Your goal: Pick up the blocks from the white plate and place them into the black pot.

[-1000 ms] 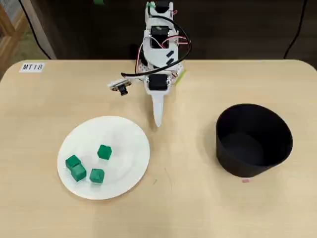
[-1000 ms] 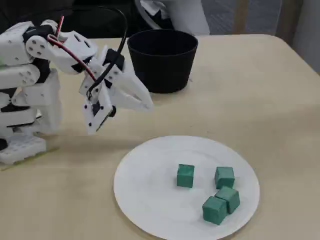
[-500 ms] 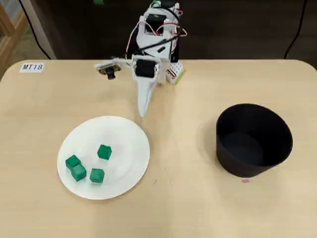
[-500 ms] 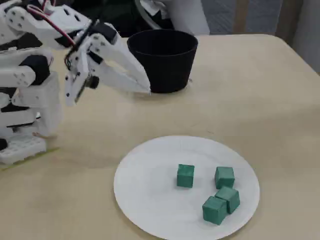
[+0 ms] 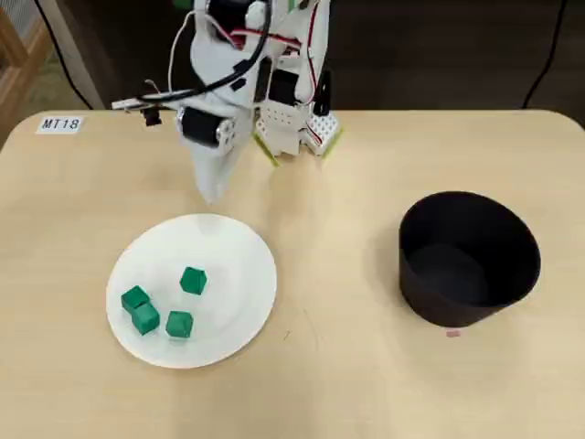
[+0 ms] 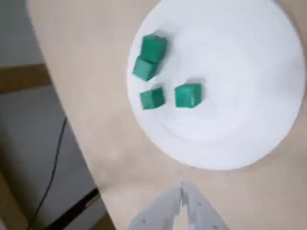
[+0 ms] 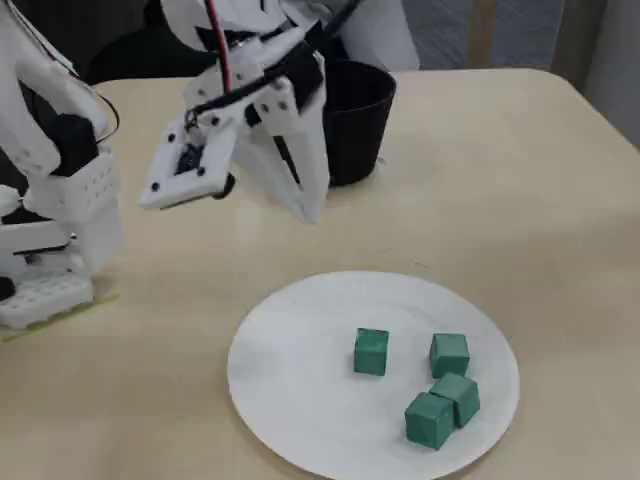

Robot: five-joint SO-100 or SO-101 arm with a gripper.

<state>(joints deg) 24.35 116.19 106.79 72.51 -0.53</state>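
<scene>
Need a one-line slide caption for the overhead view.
Closed gripper poised above white plate holding four green blocks; black pot empty.

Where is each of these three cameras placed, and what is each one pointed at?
Overhead view: above, facing straight down on table, white plate, black pot; arm at top.
Wrist view: rides the arm, looking down at four green blocks; closed gripper tips at bottom.
Fixed view: low beside the table, facing across it; arm at left.
All share plate and blocks.
</scene>
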